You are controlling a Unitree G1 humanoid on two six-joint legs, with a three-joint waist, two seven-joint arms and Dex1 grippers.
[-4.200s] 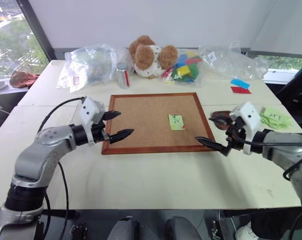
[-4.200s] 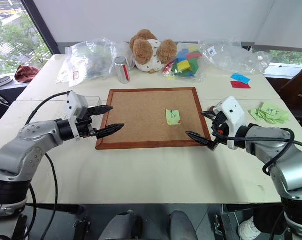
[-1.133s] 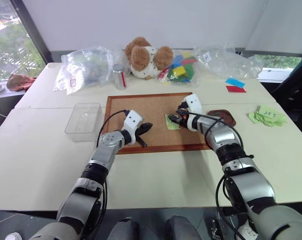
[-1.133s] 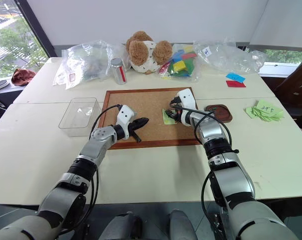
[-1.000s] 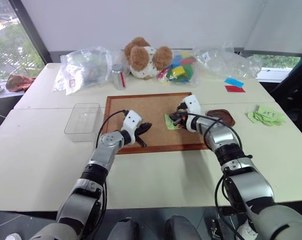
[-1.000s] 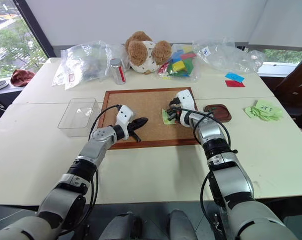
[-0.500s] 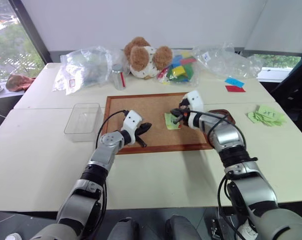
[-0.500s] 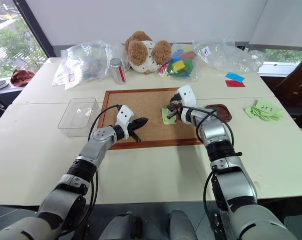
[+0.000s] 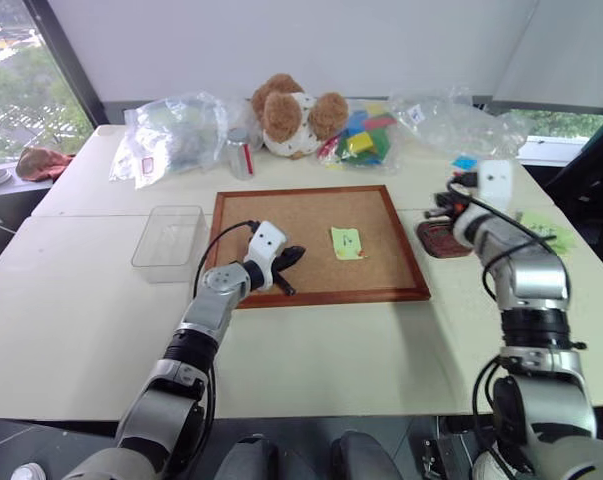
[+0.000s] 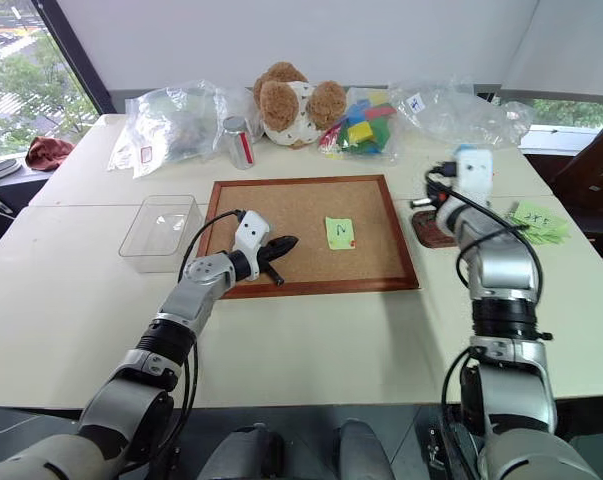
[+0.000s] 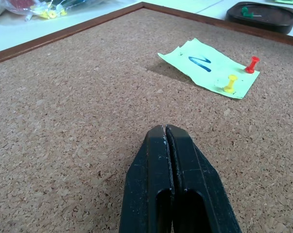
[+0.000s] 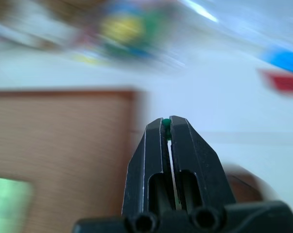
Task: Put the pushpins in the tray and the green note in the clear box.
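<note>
The green note lies on the corkboard, with a red pushpin and a yellow pushpin stuck in its edge. My left gripper rests shut and empty on the board, left of the note. Off the board's right edge sits the dark tray with a green pushpin lying in it. My right gripper hovers over the tray, shut on another green pushpin. The clear box stands empty left of the board.
A teddy bear, a metal can, clear plastic bags and a bag of coloured blocks line the back of the table. A pile of pale green notes lies at the right edge.
My right gripper has left the note and swung right to above the tray, carrying a green pushpin. The left gripper has come down onto the board and shut.
</note>
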